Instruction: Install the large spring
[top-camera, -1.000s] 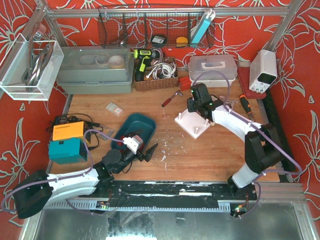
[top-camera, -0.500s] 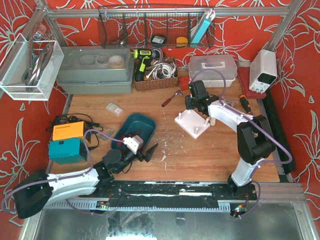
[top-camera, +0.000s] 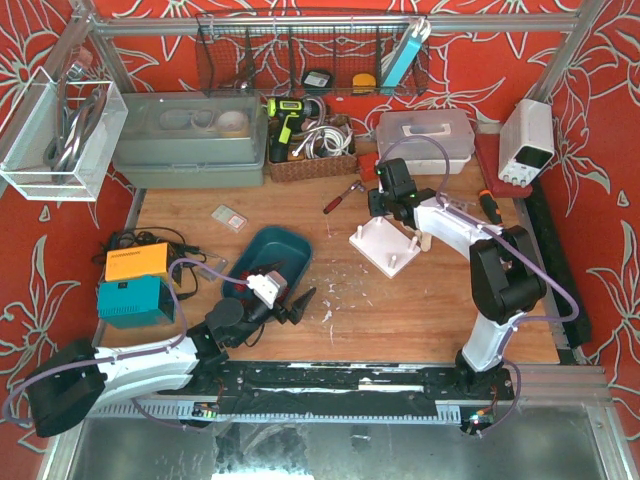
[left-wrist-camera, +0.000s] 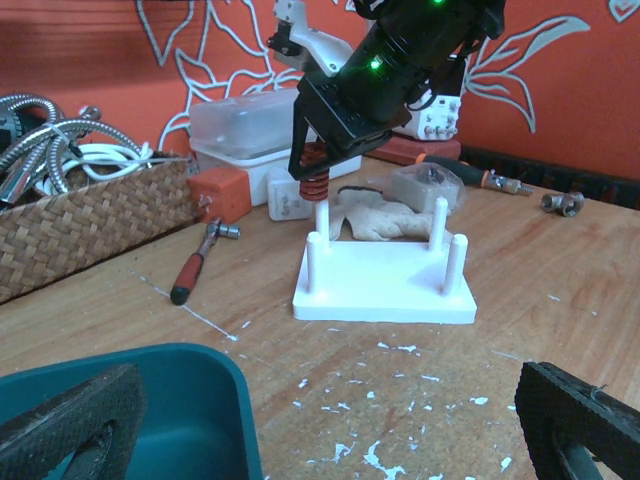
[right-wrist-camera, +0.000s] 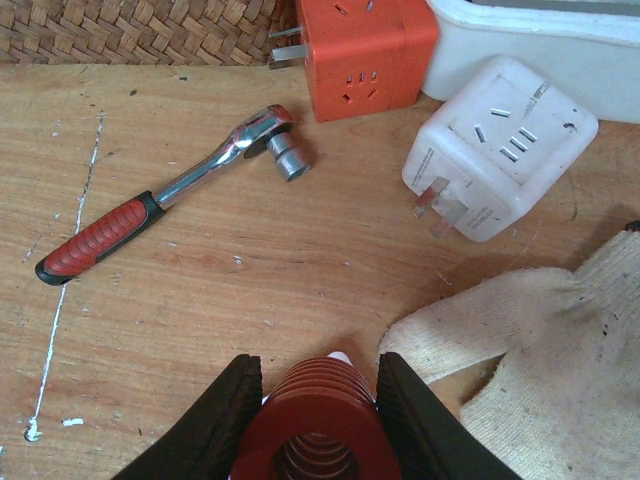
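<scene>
A red coil spring is held between the fingers of my right gripper. In the left wrist view the spring sits on the top of the far-left peg of the white peg plate, with the peg tip just inside its lower end. In the top view my right gripper is over the plate's far corner. My left gripper is open and empty, raised over the teal tray's near-right edge, facing the plate; it is also in its own wrist view.
A teal tray lies left of the plate. A red-handled ratchet, an orange plug adapter, a white adapter and a cloth glove lie around the plate's far side. A wicker basket stands behind.
My right gripper has moved a little left and farther back with the spring, to above the plate's far-left peg. The left arm has not moved.
</scene>
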